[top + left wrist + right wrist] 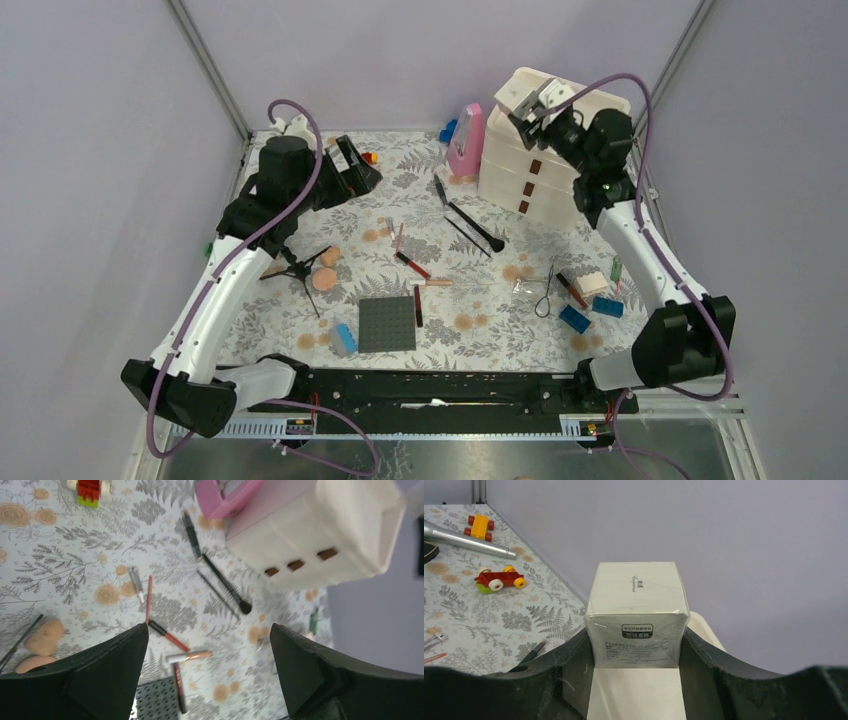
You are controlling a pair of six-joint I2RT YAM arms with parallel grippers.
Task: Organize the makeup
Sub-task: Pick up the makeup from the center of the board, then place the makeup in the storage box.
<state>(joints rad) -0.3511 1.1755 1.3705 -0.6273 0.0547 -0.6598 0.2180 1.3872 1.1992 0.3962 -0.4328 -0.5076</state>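
Gripped squarely between the right gripper's (pixel 634 645) jaws, a small white box (pixel 636 612) hangs directly over the cream drawer unit (pixel 525 175) at the table's (pixel 350 270) far right corner. Over the table's far left part the left gripper (pixel 208 630) gapes wide and empty, behind and left of the slantwise lipstick sticks (pixel 167 635), which are nearer that arm.

Floral-print table (pixel 400 160), and it's busy. At the far right a cream drawer unit (pixel 525 190) stands with a pink case (pixel 467 140) just beside it. Mid-table, thin black brushes (pixel 476 226) lie side by side, near a red-and-black stick (pixel 411 264). Toward the near edge sits a grey studded plate (pixel 387 325), a blue brick (pixel 344 338) just off its left side. On the left, round peach puffs (pixel 324 279) sit by a black mini tripod (pixel 297 270). On the right, a beige sponge block (pixel 591 284) lies near more blue bricks (pixel 575 319).
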